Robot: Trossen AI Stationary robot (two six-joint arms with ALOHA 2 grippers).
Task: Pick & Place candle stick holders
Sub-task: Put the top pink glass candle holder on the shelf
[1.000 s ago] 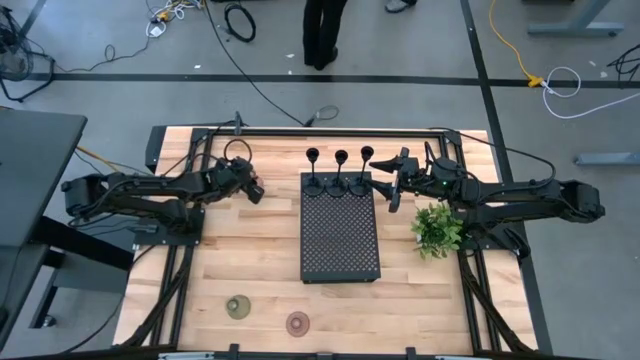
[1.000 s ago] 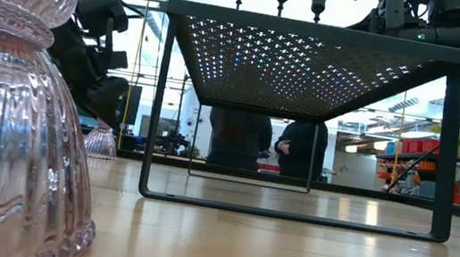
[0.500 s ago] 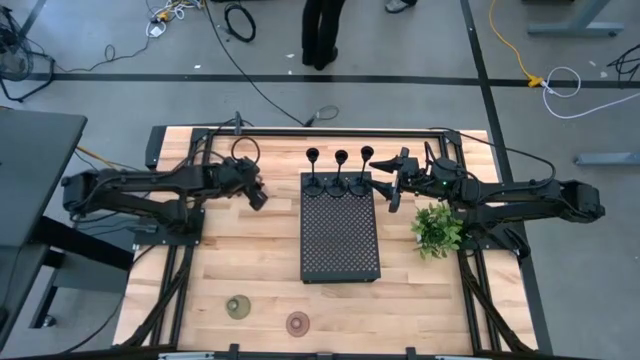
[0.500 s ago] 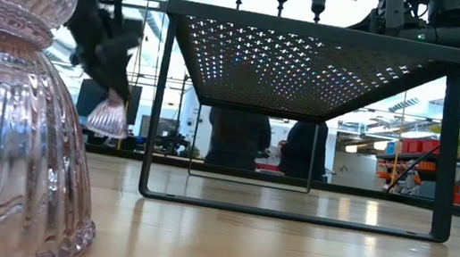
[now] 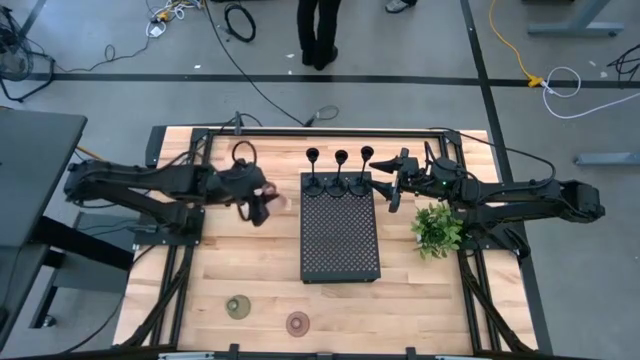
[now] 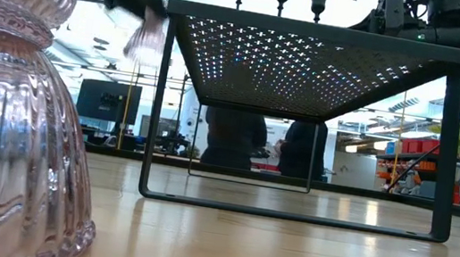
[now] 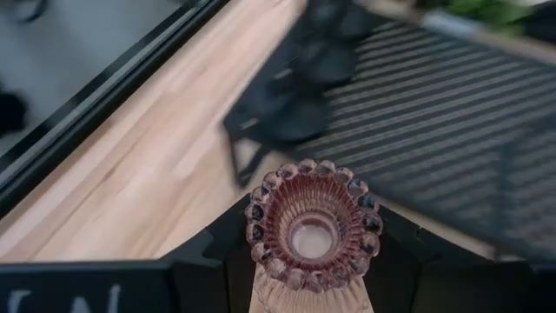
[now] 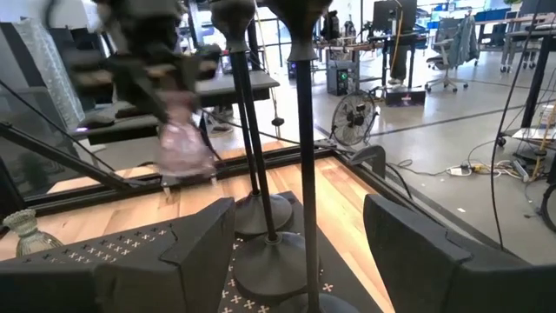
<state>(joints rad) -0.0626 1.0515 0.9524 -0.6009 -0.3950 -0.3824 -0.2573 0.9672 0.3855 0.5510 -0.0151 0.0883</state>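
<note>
My left gripper (image 5: 266, 205) is shut on a pinkish translucent candle stick holder (image 7: 313, 228), which hangs in the air just left of the black perforated tray (image 5: 340, 240); the low view shows it blurred (image 6: 145, 40). Three slim black holders (image 5: 340, 183) stand by their round bases on the tray's far end. My right gripper (image 5: 392, 188) waits open at the tray's far right corner, with the black stems (image 8: 304, 130) just ahead of it. An olive holder (image 5: 238, 307) and another pinkish one (image 5: 298, 323) stand near the table's front edge. My left gripper pinches the holder's narrow upper part between its two fingers, one on each side. Its scalloped round rim (image 7: 313, 169) points back toward the gripper. The fingers slant down toward the table's right side. The holder is lifted clear of the table and tilted.
A small green plant (image 5: 437, 228) in a white pot stands right of the tray, under the right arm. One pinkish holder (image 6: 18, 99) fills the low view's left side. People stand beyond the table's far edge (image 5: 320, 30).
My left gripper has risen and swung toward the table's right, to the tray's far left corner, tipping as it went. The pinkish holder, which stood on the table a second ago, has gone up with it and is now clear of the wood.
</note>
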